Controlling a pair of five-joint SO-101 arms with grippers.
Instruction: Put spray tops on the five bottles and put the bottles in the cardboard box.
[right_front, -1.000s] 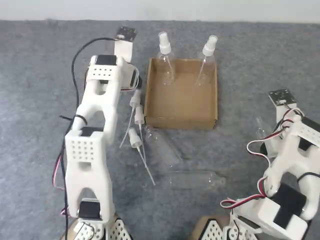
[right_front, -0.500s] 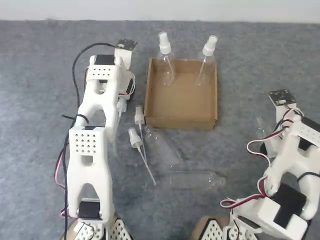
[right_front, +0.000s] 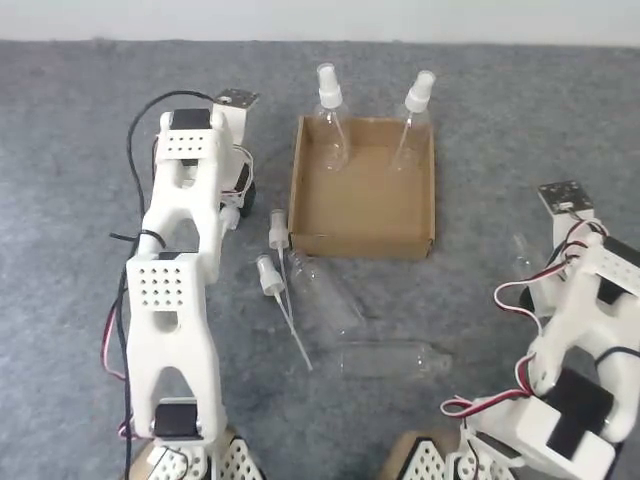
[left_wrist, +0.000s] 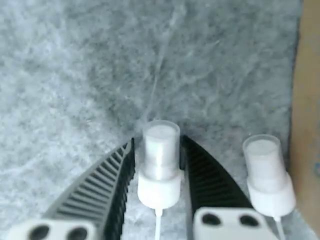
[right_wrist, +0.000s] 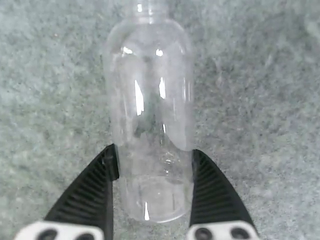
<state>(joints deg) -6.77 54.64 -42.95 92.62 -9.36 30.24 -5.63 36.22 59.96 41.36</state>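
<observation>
Grey felt-like table covering (right_front: 80, 150) throughout; pale wall (right_front: 500, 18) along far edge; even light

The table (right_front: 80, 120) is mottled grey felt. The cardboard box (right_front: 365, 215) is plain brown. Each spray top (right_front: 267, 273) is white, and each bottle (right_front: 325, 295) is clear and colourless. The arms (right_front: 170, 330) are white with dotted perforated panels. The gripper fingers (left_wrist: 116, 172) are black and ribbed. The wires (right_front: 500, 293) are red, black and white.

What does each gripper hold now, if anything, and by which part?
The left gripper holds nothing yet; it is part open around a spray top's white head. The right gripper is shut on a clear bottle, low on its body.
</observation>
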